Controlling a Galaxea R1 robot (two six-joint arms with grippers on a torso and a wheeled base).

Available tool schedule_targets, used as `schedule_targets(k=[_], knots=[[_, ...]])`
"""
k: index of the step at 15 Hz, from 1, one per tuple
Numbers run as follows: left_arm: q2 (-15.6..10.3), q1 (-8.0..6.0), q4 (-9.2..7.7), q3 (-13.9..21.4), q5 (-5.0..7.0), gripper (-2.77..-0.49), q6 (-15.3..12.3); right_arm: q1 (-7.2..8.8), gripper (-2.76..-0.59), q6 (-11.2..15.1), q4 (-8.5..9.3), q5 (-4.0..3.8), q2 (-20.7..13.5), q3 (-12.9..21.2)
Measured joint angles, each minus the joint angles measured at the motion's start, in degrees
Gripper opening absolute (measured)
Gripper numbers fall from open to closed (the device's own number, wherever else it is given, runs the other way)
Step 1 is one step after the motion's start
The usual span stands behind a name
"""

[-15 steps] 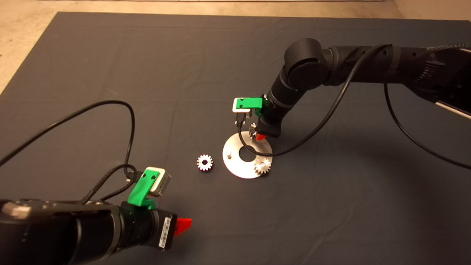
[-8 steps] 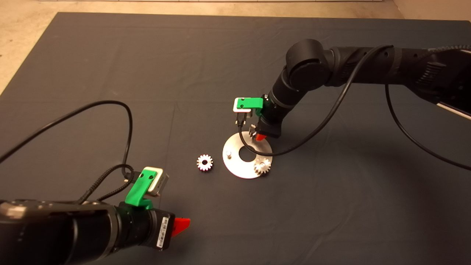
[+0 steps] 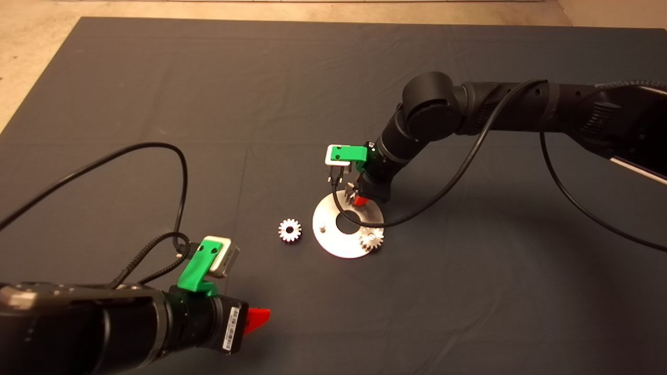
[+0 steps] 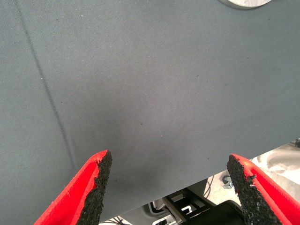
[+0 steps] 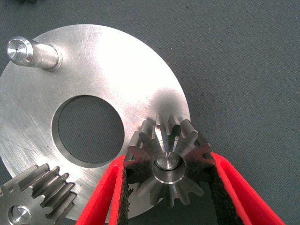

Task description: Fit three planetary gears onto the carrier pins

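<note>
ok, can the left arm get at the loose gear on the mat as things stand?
Probably yes. The loose gear lies flat on bare mat beside the disc, nothing over it. The left pincer is open at the lower left; the right pincer works across the disc.

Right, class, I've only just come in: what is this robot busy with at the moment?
It is fitting planetary gears onto a round carrier disc. The right gripper is shut on a gear at the disc's far pin, whose tip shows in the bore. One gear already sits on a pin, one pin is bare, and the last gear lies on the mat beside the disc. The left gripper waits open, lower left.
</note>
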Motion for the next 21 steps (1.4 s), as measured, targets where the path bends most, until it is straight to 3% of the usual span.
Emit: schedule_targets(k=[4,6,11,15,19,21], knots=[[0.0,-0.38,0.02,0.1,-0.24,-1.51,0.0,0.00,-2.34,0.0,0.00,-0.21,0.2,0.0],[0.0,-0.44,0.00,0.2,-1.46,-1.51,0.0,0.02,-2.34,0.0,0.01,-0.29,0.2,0.0],[0.0,-0.44,0.01,0.2,-1.60,-1.51,0.0,0.02,-2.33,0.0,0.02,-0.36,0.2,-0.1],[0.0,-0.45,0.02,0.2,-1.63,-1.51,0.0,0.13,-2.22,0.0,0.09,-0.54,0.1,-0.1],[0.0,-0.46,0.00,0.2,-1.62,-1.51,0.0,0.24,-1.90,0.0,0.11,-1.09,0.1,-0.1],[0.0,-0.44,0.02,0.2,-1.62,-1.51,0.0,0.40,-1.90,0.0,0.13,-1.13,0.1,-0.1]])
